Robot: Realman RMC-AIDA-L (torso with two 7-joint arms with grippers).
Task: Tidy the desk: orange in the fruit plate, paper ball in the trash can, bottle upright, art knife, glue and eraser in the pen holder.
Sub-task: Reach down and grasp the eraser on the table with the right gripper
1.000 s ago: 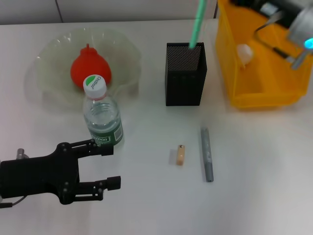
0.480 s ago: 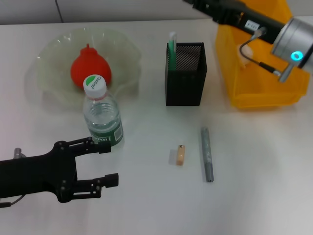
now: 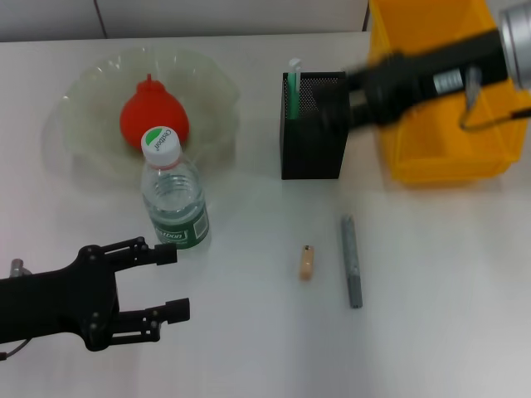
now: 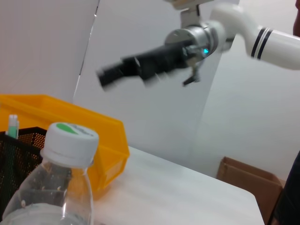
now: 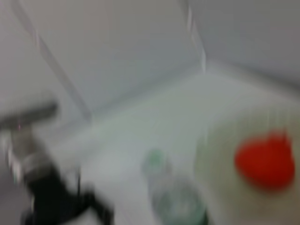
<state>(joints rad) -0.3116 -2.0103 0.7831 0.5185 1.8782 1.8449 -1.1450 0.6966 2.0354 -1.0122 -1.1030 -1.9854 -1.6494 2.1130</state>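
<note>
The white table (image 3: 431,315) has open room along its near edge and to the right of the grey stick, and a broad bare strip runs between the bottle and the eraser. The left end effector (image 3: 166,282) hovers low over the near left part of the table, its two black fingers (image 3: 158,254) spread apart and holding nothing, the upper finger just beside the base of the bottle (image 3: 174,195). The bottle stands upright, clear ribbed plastic with a white cap and a dark green label, close in front of the fruit plate (image 3: 83,99), a translucent pale-green dish with a wavy rim near the far left edge. The orange (image 3: 149,116), smooth and red-orange with a small nub, sits inside the plate. The pen holder (image 3: 314,149), a square black mesh box, stands mid-table with a green-and-white stick (image 3: 292,83) upright inside it. The right end effector (image 3: 365,87) is blurred, reaching across between the pen holder's top and the trash can (image 3: 440,157), a bright-yellow thick-walled bin at the far right; I cannot tell its state. The eraser (image 3: 307,263), a stubby beige cylinder, lies flat in front of the pen holder, near but apart from a long grey stick (image 3: 352,261) lying beside it.
</note>
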